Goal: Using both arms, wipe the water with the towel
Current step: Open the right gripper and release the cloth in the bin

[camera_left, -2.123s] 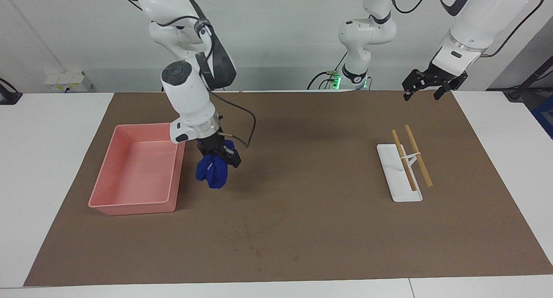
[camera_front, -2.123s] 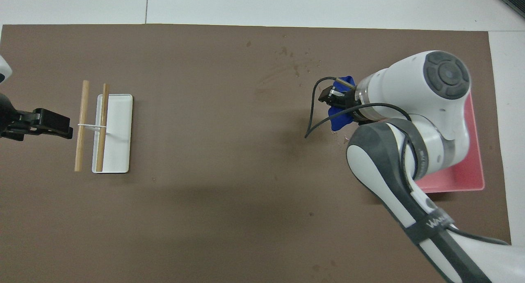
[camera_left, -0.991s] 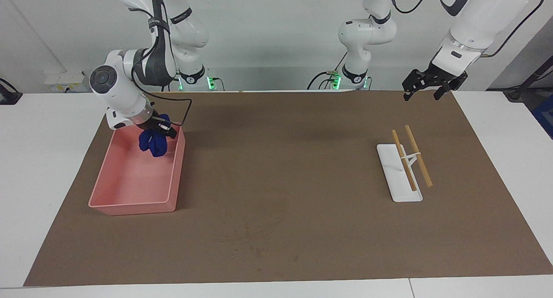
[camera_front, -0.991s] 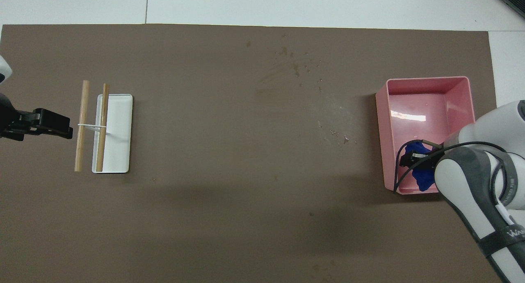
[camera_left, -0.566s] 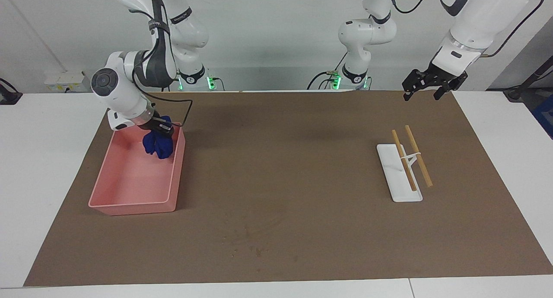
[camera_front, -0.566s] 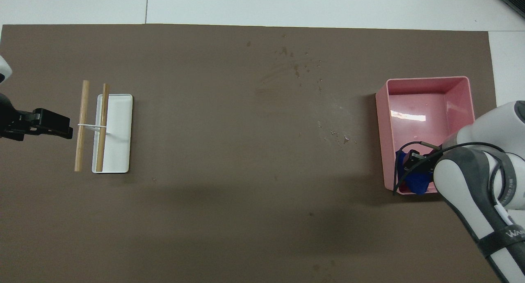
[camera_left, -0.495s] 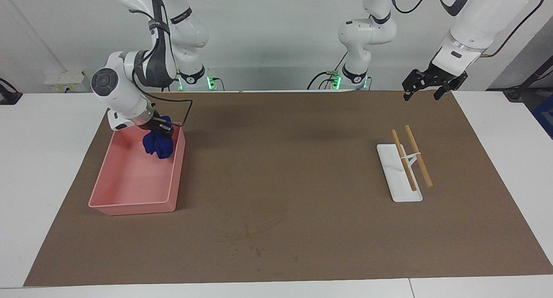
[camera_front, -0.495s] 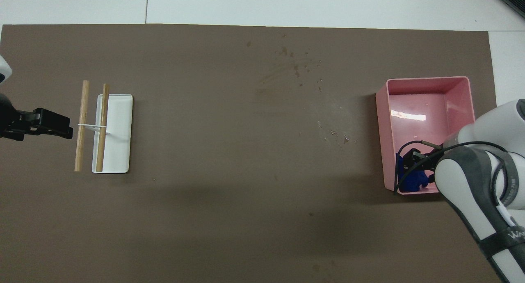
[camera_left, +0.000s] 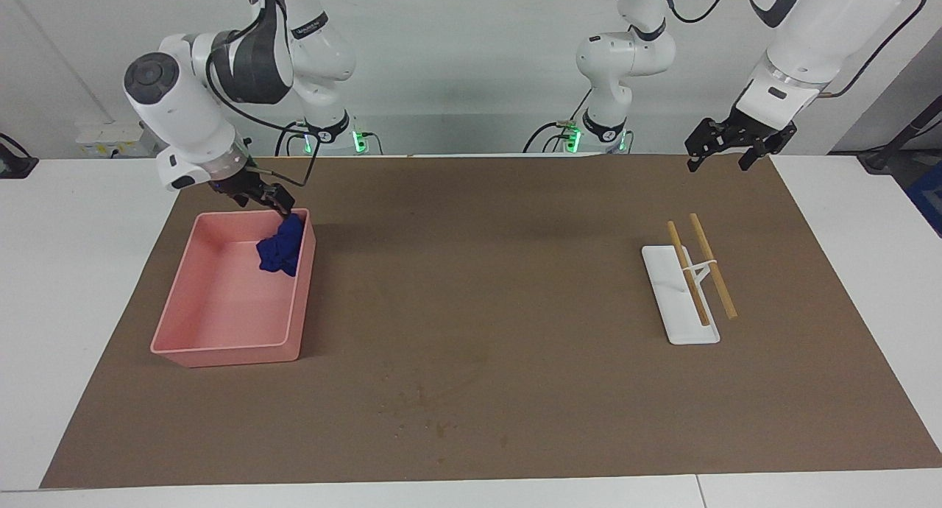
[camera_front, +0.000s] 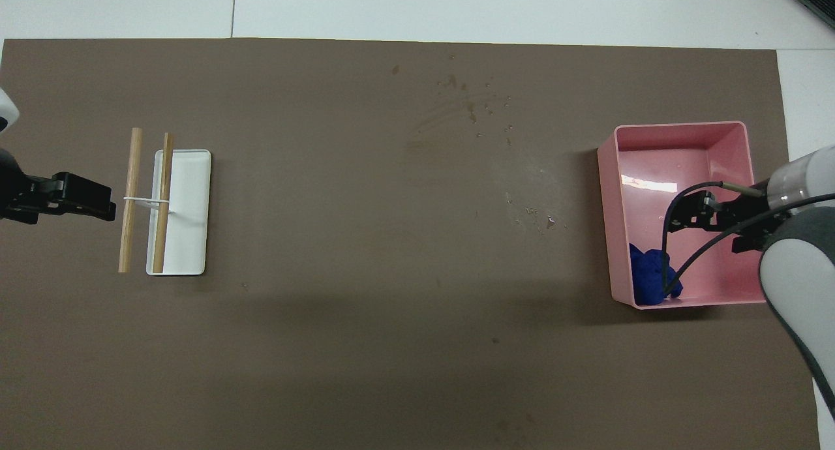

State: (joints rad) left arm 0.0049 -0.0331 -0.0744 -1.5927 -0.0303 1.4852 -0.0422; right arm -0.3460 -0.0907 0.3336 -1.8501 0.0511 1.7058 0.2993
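Note:
The dark blue towel [camera_left: 281,248] [camera_front: 649,282] lies bunched inside the pink tray [camera_left: 221,355] [camera_front: 607,202], against the wall of the corner nearest the robots and the mat's middle. My right gripper [camera_left: 276,197] [camera_front: 708,227] hangs well above the tray, open, with nothing in it. My left gripper [camera_left: 720,160] [camera_front: 81,199] waits in the air, open and empty, over the mat's edge at the left arm's end. Faint water specks and curved streaks [camera_left: 427,412] [camera_front: 470,107] mark the brown mat, more [camera_front: 538,218] beside the tray.
A white rack [camera_left: 688,302] [camera_front: 186,215] carrying two wooden sticks [camera_left: 710,265] [camera_front: 130,199] sits on the mat toward the left arm's end. The right arm's black cable [camera_front: 672,254] loops over the tray. Both arms' bases stand at the table's back.
The right gripper has opened and risen. The towel has dropped out of it into the tray's corner. The left arm has not moved.

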